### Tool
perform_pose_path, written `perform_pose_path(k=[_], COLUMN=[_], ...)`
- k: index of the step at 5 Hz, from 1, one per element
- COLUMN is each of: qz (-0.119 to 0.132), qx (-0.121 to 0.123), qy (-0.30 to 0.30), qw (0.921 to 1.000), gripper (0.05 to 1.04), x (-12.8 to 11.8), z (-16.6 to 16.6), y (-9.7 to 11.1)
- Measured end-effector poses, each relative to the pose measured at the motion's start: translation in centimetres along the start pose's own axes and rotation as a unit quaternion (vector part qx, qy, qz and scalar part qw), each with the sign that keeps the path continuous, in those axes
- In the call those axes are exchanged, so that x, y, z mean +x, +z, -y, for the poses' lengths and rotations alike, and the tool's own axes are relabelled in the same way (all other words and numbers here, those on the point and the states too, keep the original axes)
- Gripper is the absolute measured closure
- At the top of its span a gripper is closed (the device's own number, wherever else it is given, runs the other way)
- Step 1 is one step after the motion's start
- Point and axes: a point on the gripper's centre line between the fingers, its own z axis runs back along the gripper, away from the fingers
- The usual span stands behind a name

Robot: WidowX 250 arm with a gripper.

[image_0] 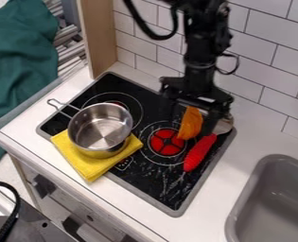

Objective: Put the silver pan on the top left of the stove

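Silver pan [101, 128] looks stiff, probably light, slippery; I'd pinch its two-o'clock rim. Whether the gripper [194, 124] has wide or narrow jaws, I can't tell.

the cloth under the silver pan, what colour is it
The cloth is plain yellow, seen in the camera view.

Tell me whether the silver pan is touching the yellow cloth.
Touching. The camera view shows the silver pan sitting on the yellow cloth, its base meeting the fabric.
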Motion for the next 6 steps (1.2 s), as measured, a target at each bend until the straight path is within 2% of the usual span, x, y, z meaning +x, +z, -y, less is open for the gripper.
perform_pose_path(k=[1, 2, 3, 5, 6], qz=[0.006, 0.008, 0.009, -0.017, -0.024], qx=[-0.005, -0.008, -0.008, -0.009, -0.011], qy=[0.048, 0.075, 0.091, 0.085, 0.085], qw=[0.9988, 0.9971, 0.9958, 0.9962, 0.996], gripper=[0.079, 0.078, 0.078, 0.093, 0.188], x=[-1.9, -3.7, -4.1, -3.0, -2.7], z=[-3.4, -5.6, -7.1, -7.2, -6.9], y=[0.3, 0.0, -0.2, -2.4, -2.9])
